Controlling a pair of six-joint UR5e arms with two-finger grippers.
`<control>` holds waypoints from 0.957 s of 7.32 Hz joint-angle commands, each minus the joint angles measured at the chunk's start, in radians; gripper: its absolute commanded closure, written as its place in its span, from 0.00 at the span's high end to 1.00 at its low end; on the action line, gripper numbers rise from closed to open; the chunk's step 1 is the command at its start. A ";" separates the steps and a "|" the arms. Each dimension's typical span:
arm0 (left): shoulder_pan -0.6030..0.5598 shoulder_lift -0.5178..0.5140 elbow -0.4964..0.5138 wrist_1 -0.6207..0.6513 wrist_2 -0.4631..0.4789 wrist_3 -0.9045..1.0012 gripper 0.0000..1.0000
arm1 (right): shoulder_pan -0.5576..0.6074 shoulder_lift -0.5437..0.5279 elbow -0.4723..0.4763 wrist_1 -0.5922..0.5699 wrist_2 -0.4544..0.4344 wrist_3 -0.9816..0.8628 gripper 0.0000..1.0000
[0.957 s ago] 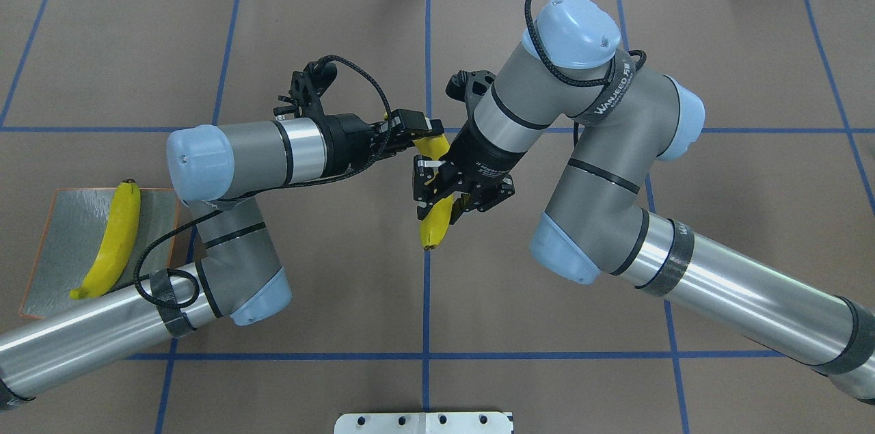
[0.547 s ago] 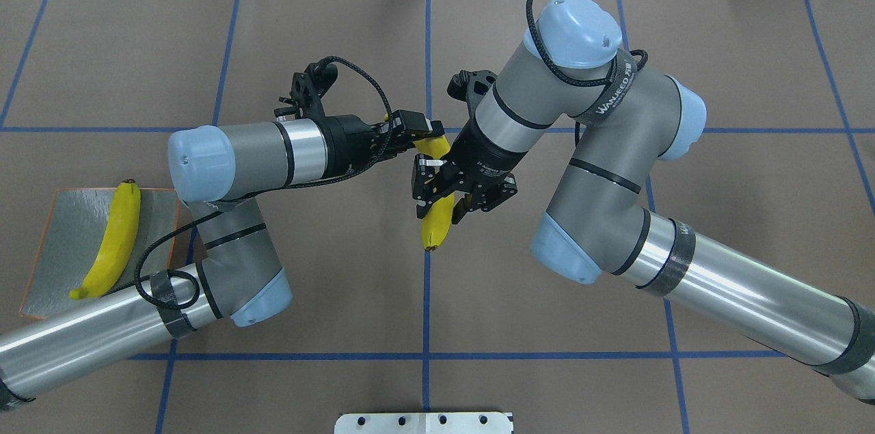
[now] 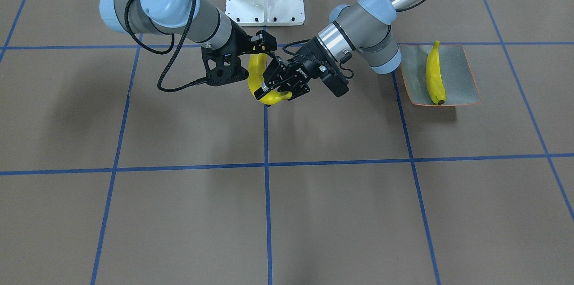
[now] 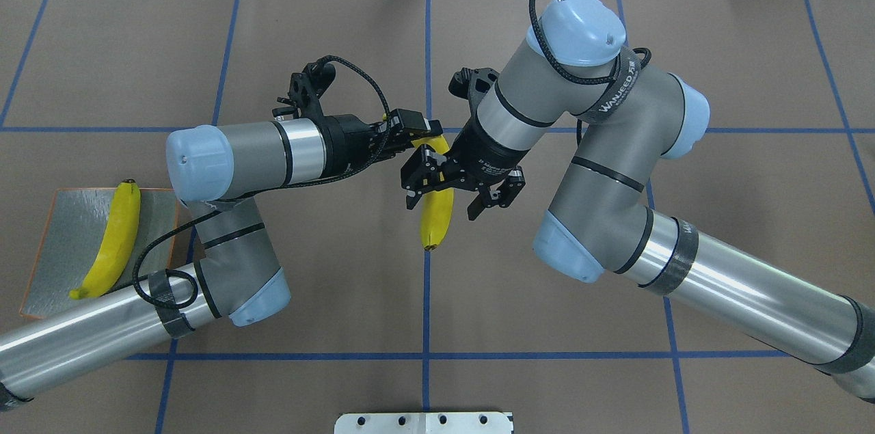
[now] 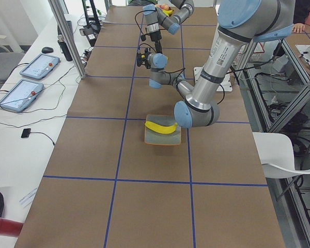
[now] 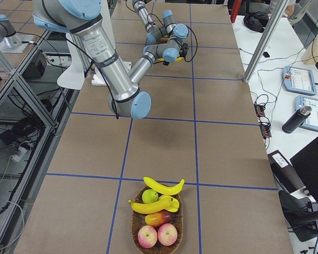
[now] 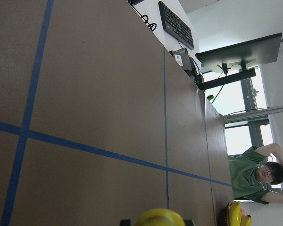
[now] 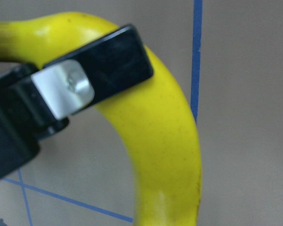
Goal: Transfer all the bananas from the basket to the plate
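A yellow banana (image 4: 436, 222) hangs above the table's middle. My left gripper (image 4: 425, 135) is shut on its far end; its black finger (image 8: 101, 70) presses on the banana (image 8: 165, 141) in the right wrist view. My right gripper (image 4: 441, 208) is open, its fingers spread on either side of the banana's middle without touching it. In the front view the left gripper (image 3: 274, 89) holds the banana (image 3: 255, 74) and the right gripper (image 3: 260, 49) stands at its other end. A second banana (image 4: 113, 239) lies on the square plate (image 4: 68, 242) at the left. More bananas (image 6: 163, 187) lie in the basket (image 6: 156, 233).
The wicker basket also holds a green apple (image 6: 150, 196), a mango (image 6: 160, 217) and red apples (image 6: 147, 236), at the table's far right end. Both arms' elbows crowd the middle of the table. A white mount plate (image 4: 424, 422) sits at the near edge.
My right gripper has opened and let go of the banana, and its fingers have spread wide. My left gripper still holds the banana's far end; the banana has hardly moved.
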 commanded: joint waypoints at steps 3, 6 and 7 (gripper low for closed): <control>-0.063 0.012 -0.080 0.219 -0.020 0.007 0.00 | 0.191 -0.067 0.056 -0.006 0.071 -0.016 1.00; -0.250 0.128 -0.348 0.699 -0.239 0.224 0.00 | 0.339 -0.169 0.091 -0.009 0.079 -0.019 1.00; -0.300 0.203 -0.428 0.833 -0.286 0.350 0.00 | 0.368 -0.188 0.091 -0.011 0.052 -0.029 1.00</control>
